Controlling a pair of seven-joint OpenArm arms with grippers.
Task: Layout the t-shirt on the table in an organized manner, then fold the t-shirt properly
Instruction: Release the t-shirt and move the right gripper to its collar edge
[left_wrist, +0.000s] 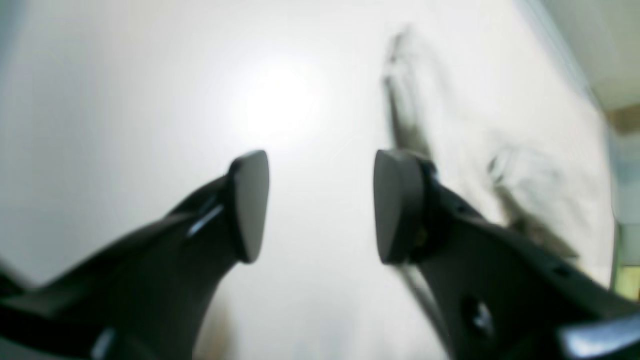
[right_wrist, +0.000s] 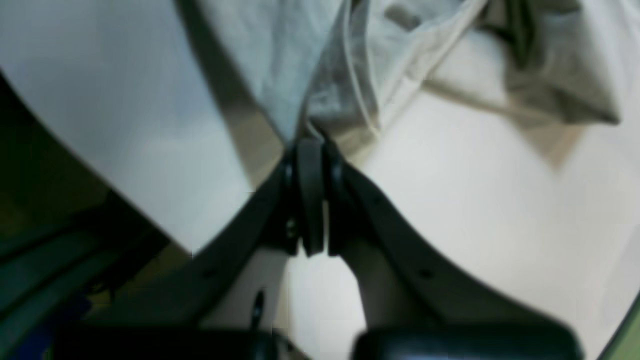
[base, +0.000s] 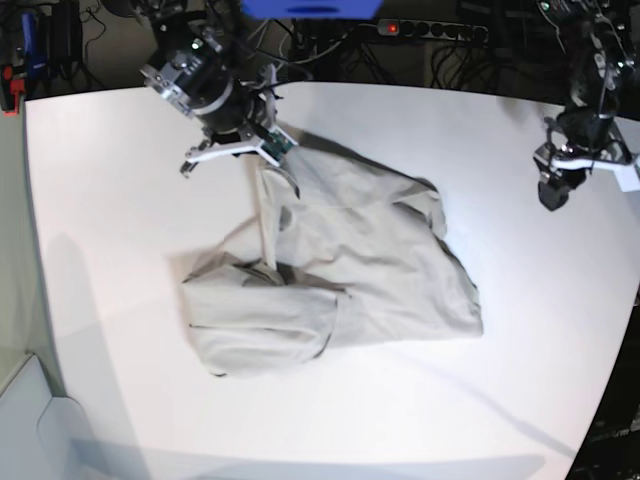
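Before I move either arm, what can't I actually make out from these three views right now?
- Pinched spot: right pincer is shut on the wrinkled grey-beige cloth t-shirt; sleeve, collar or hem unclear, folds cover it in the right wrist view.
- Neck label: not findable in any view.
- Left wrist view: blurred; open left pincer blocks the white table.

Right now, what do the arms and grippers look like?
Both grippers have matte black curved fingers ending in flat dark grey pads. Left gripper and right gripper look alike. From the base view, wrists are black and silver with white brackets; the right carries a small green board.
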